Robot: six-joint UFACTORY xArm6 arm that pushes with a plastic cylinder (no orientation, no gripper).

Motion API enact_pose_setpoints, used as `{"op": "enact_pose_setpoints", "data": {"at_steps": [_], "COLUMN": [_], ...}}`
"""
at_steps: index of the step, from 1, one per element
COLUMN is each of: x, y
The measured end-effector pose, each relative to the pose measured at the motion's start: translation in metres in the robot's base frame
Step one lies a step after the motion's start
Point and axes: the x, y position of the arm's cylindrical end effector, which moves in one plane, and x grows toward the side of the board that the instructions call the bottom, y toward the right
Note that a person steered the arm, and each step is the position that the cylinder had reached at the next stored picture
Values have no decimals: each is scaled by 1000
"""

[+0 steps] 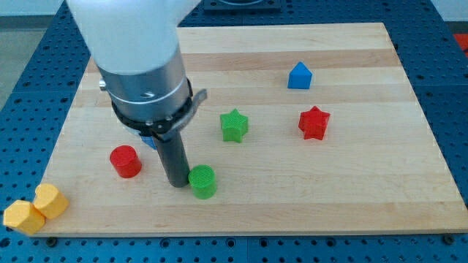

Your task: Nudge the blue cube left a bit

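Observation:
My tip [178,185] rests on the board at the lower left, right against the left side of a green cylinder [202,181]. A small patch of a blue block [148,141] shows behind the rod, just above and left of my tip. The arm hides most of it, so I cannot tell its shape. A second blue block [299,76], with a peaked top, sits at the upper right, far from my tip.
A red cylinder [125,161] stands left of the rod. A green star [234,125] and a red star [314,123] lie in the middle and right. Two yellow blocks [45,201] [23,217] sit at the wooden board's [365,197] bottom left corner.

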Motion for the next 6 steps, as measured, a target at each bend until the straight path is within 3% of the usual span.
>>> {"op": "enact_pose_setpoints", "data": {"at_steps": [2,6], "x": [16,-118], "y": [8,-25]}}
